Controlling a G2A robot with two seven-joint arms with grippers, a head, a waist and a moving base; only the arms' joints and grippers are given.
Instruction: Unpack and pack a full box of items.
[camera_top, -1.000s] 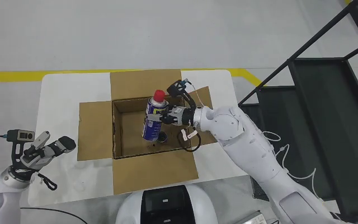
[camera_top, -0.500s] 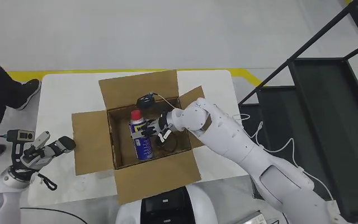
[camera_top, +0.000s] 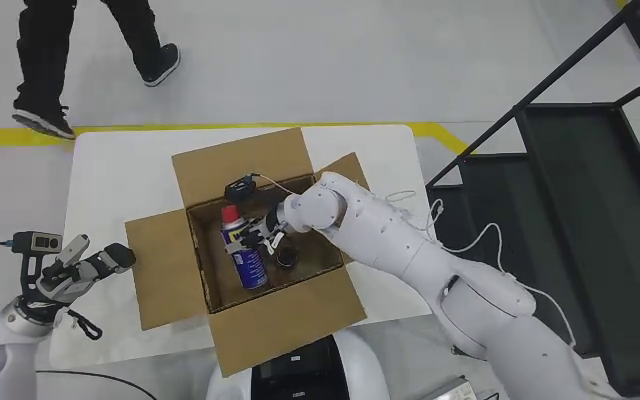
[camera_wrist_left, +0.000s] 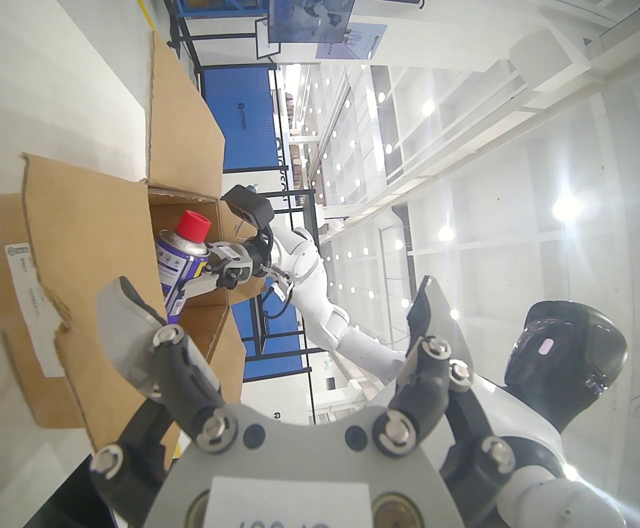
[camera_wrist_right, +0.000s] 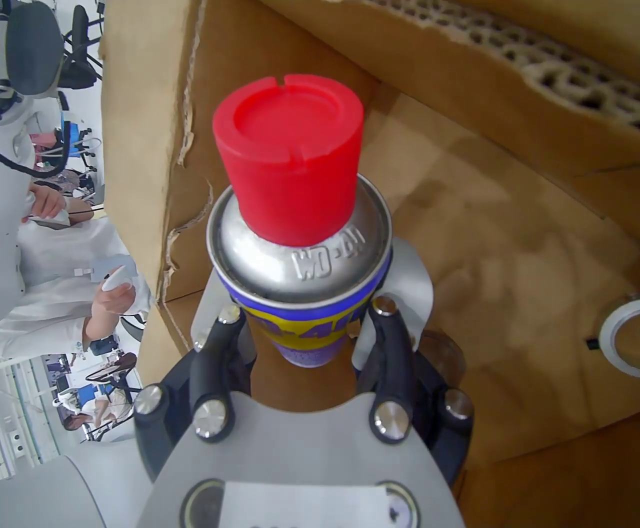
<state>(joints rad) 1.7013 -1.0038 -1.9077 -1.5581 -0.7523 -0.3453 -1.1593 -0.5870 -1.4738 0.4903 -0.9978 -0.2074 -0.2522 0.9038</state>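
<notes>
An open cardboard box (camera_top: 240, 160) sits on the white table (camera_top: 110, 180) with its flaps spread. Inside it a blue and yellow spray can (camera_top: 243, 258) with a red cap stands low near the box's left wall. My right gripper (camera_top: 264, 236) is shut on the can's body from the side. In the right wrist view the can (camera_wrist_right: 300, 270) is clamped between the pads of the right gripper (camera_wrist_right: 310, 295) above the box floor (camera_wrist_right: 500, 225). My left gripper (camera_top: 100, 262) is open near the table's left edge, holding nothing; its wrist view shows the left gripper (camera_wrist_left: 272, 295) with the can (camera_wrist_left: 180, 255) beyond.
A small ring-shaped roll (camera_top: 287, 258) lies on the box floor beside the can, seen as a white roll (camera_wrist_right: 620, 335) in the right wrist view. A dark metal staircase (camera_top: 560, 170) stands right of the table. A person (camera_top: 60, 60) walks past beyond the table.
My right gripper has carried the can left and down into the box. The box has shifted left and turned slightly. My left arm has stayed still.
</notes>
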